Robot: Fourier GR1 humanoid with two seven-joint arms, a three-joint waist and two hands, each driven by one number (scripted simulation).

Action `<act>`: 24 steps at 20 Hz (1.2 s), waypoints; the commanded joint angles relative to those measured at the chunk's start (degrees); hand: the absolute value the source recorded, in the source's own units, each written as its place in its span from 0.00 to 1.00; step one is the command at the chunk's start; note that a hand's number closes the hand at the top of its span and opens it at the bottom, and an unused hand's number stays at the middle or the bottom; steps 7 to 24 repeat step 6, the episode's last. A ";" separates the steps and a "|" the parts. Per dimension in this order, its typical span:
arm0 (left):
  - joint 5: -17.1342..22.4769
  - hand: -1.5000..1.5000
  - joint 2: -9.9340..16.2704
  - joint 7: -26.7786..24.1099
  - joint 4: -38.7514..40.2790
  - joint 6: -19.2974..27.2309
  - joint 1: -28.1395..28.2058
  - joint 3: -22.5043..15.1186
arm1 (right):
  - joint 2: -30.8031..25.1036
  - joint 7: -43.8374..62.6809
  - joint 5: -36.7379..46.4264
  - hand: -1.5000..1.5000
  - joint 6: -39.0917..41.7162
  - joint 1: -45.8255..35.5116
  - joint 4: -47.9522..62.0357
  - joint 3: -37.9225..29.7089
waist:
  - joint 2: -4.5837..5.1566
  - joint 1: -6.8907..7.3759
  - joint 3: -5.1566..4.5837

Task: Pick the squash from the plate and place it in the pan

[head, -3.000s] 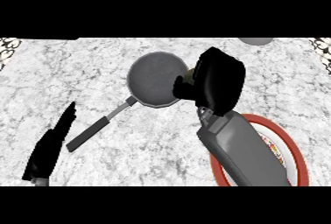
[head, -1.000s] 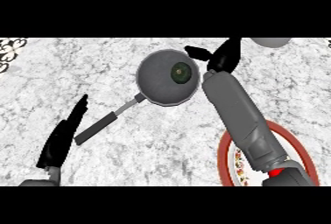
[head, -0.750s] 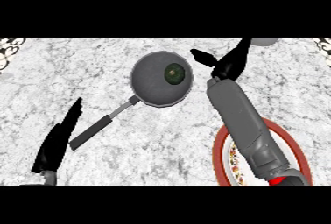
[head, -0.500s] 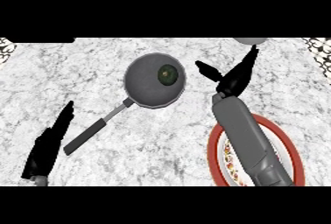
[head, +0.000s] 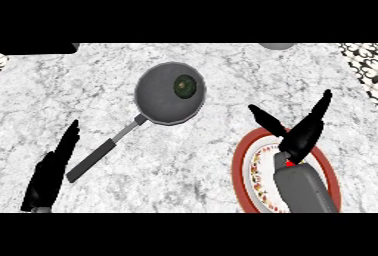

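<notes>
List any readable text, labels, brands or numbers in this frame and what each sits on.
None: no words, numbers or brand marks show anywhere.
The round white plate with a red rim carries a speckled coloured band inside the rim; that is a pattern, not lettering.
The grey round pan with a long handle, the dark green squash in it and the grey-white marble counter bear no markings.

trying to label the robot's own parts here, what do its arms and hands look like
The right hand is matte black with long, thin, pointed fingers. It joins a smooth grey forearm of rounded boxy shape, with a small red mark at the wrist. The left hand is the same black; its forearm is barely in view. No cables show.
</notes>
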 commanded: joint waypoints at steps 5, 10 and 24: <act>0.27 0.50 0.61 0.76 -1.31 -1.59 -0.30 1.30 | -6.98 3.88 1.98 0.00 7.19 25.14 -29.79 3.75 | 0.44 0.93 0.05; -1.05 0.50 -1.21 -0.76 1.66 -0.71 -1.89 0.02 | -7.32 2.76 0.96 0.00 7.01 27.05 -32.53 4.42 | 0.55 0.99 0.06; -1.05 0.50 -1.21 -0.76 1.66 -0.71 -1.89 0.02 | -7.32 2.76 0.96 0.00 7.01 27.05 -32.53 4.42 | 0.55 0.99 0.06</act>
